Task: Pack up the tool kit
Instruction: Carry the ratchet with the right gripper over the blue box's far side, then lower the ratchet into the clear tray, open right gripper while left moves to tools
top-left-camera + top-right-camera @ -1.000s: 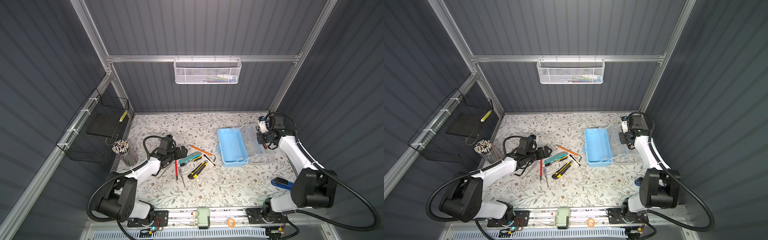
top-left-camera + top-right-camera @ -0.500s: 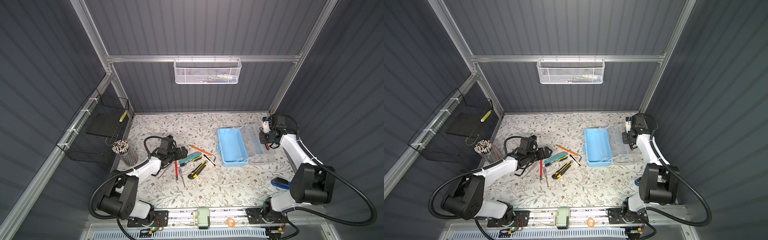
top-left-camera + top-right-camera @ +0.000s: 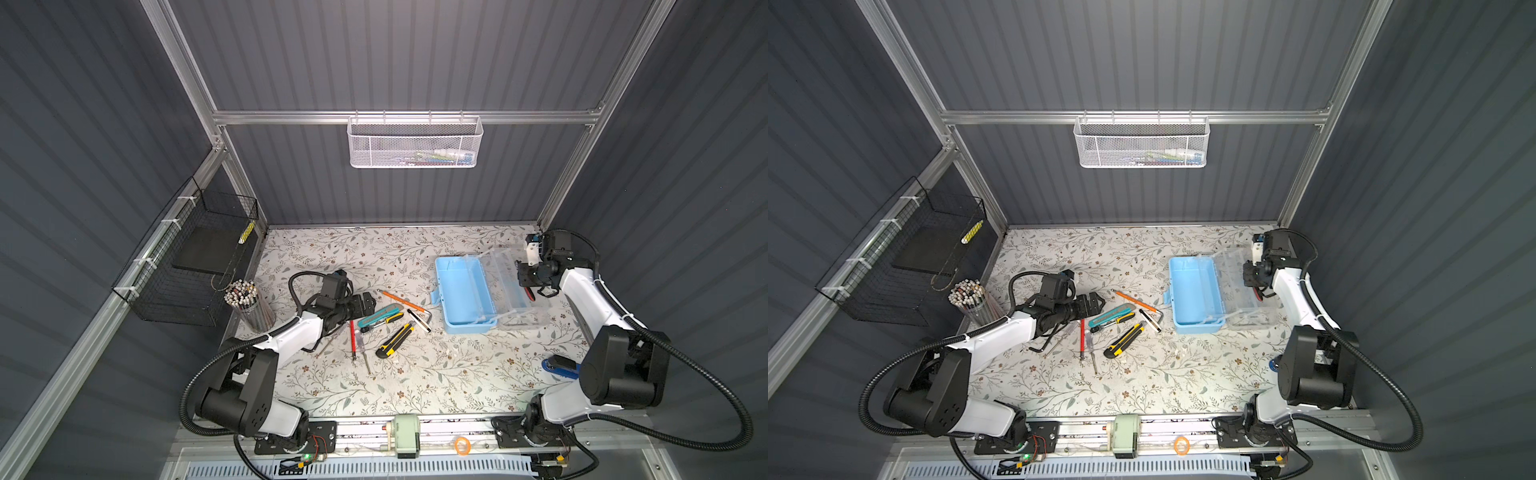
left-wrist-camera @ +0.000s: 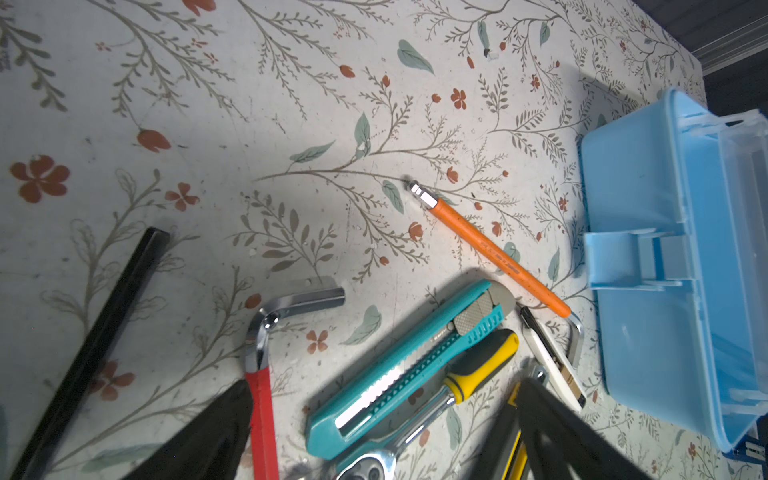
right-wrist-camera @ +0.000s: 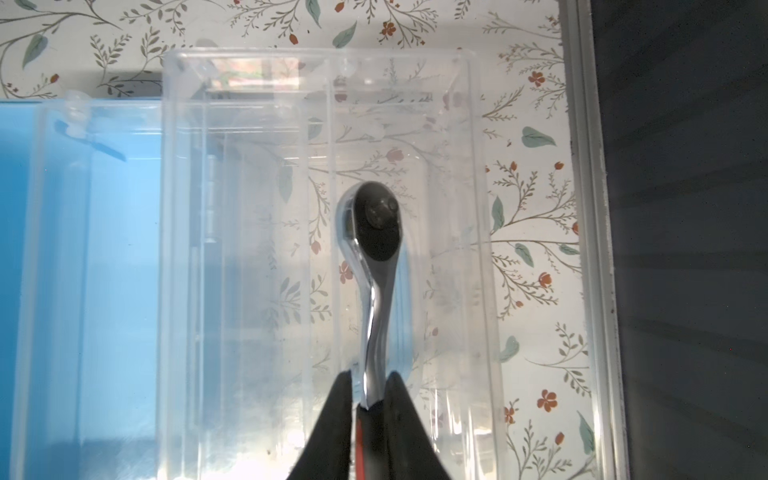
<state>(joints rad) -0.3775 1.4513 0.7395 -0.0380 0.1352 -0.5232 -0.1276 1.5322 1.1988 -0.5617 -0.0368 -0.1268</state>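
The tool kit's light-blue box [image 3: 461, 291] [image 3: 1194, 291] [image 4: 648, 232] lies open, its clear lid [image 3: 505, 286] [image 5: 257, 249] folded out flat to the right. My right gripper [image 3: 524, 280] [image 3: 1250, 276] [image 5: 370, 378] hangs over the lid, shut on a chrome ratchet [image 5: 376, 232] by its black-and-red handle. My left gripper [image 3: 365, 303] [image 3: 1092, 305] [image 4: 386, 386] stands wide open, low over the loose tools: a teal knife [image 4: 407, 365], a yellow-handled ratchet [image 4: 478, 370], an orange hex key, a black hex key [image 4: 282, 311], a red hex key and a yellow-black knife [image 3: 395, 340].
A cup of pencils [image 3: 251, 303] stands at the mat's left edge below a black wire basket [image 3: 195, 266]. A white mesh basket [image 3: 415, 143] hangs on the back wall. A blue object [image 3: 559, 368] lies by the right arm's base. Walls close in on three sides.
The right wrist has shifted slightly over the clear lid with the ratchet between its fingers. The left arm has barely moved.
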